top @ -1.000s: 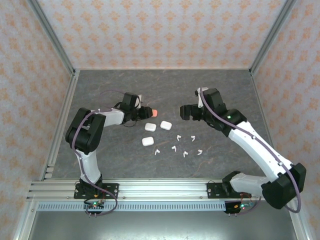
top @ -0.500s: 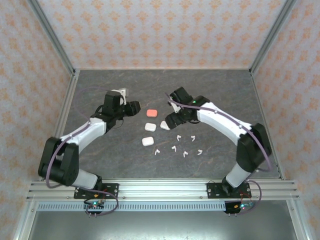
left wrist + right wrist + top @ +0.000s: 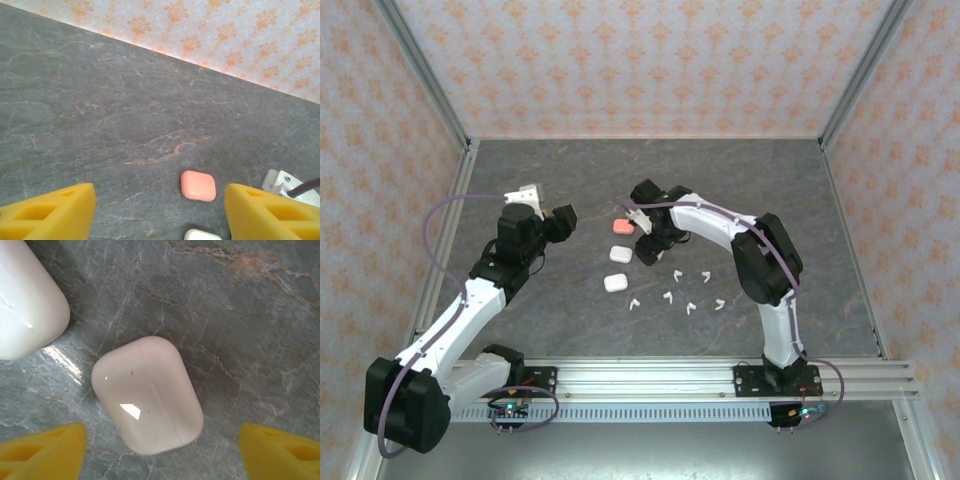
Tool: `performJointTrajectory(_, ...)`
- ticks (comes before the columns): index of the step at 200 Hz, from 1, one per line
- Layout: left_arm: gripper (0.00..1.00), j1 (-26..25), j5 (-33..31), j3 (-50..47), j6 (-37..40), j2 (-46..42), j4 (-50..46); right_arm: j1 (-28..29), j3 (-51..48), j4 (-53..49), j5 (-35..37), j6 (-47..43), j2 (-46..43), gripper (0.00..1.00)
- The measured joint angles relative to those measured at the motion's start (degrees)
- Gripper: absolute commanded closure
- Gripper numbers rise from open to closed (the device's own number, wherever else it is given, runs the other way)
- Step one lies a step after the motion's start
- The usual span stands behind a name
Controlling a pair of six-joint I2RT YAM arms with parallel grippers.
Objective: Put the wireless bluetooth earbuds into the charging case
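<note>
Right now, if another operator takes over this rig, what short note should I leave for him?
Left gripper: open, empty, facing the pink case.
Right gripper: open, empty, low over a white case.
White earbuds: about six, loose on the table, on the arm-base side of the cases.
Done: nothing inserted; the cases look shut.
Left: open a case, pick up the earbuds, seat them.
</note>
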Motion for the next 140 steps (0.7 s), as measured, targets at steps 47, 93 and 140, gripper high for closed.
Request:
performJointTrajectory(47, 0.31, 0.00, -1.16, -0.31, 0.00, -0.22, -1.29, 0.02, 2.34, -1.09, -1.09, -2.05, 3.23, 0.34)
performJointTrajectory(93, 0.31, 0.00, -1.16, -0.31, 0.04, -0.22, -1.38, 0.02, 2.34, -1.64, -2.34, -2.71, 3.72, 0.51)
performJointTrajectory(140, 0.31, 0.00, -0.87, -0.22, 1.11, -0.22, -2.12, 0.02, -0.09, -0.61, -2.49, -2.67, 1.53, 0.57)
